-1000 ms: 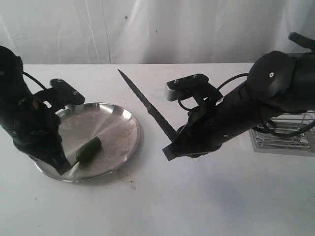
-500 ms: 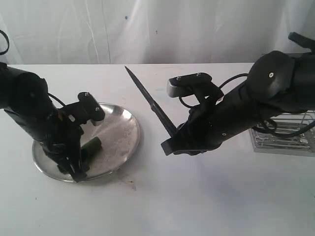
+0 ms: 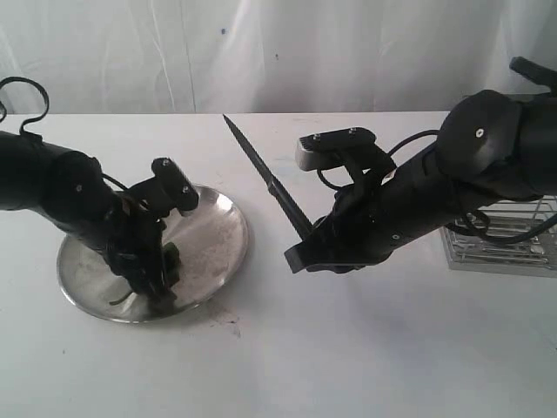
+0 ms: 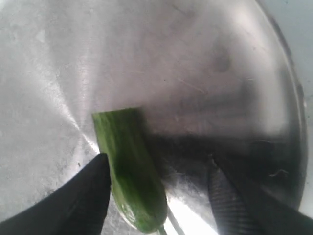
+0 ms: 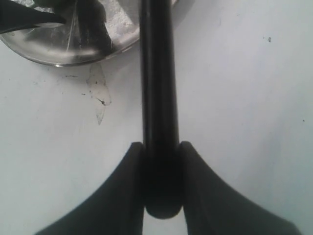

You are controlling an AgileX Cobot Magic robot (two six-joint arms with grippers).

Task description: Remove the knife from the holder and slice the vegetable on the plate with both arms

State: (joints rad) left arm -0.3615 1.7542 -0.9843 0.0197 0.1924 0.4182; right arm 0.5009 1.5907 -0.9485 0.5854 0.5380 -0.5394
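On the left of the counter (image 3: 365,348) sits the plate (image 3: 222,228), and we have our left pincer (image 4: 159,193) lowered onto it with its fingers spread either side of the vegetable (image 4: 129,171). One finger touches the cucumber's side; the other stands apart from it, so nothing is clamped yet. The end lying away from the pincer looks squarely cut.

Our right pincer (image 5: 160,169) is pressed together on the handle of the knife (image 3: 265,180), near its butt. We hold it up over the middle of the counter, just right of the plate, blade slanting up and to the far left. The holder (image 3: 500,235) stands at the far right, mostly hidden behind our right arm (image 3: 461,174).

We judge the cucumber light, smooth-skinned and rounded, so it is likely to roll or skid on the shiny steel. It should be pinched across its middle or nearer its rounded end, firmly enough to stop it rolling yet gently enough not to crush it, leaving the cut end clear for the blade. The knife looks stiff and slim; our grip so far back gives reach but may let it twist under cutting pressure.
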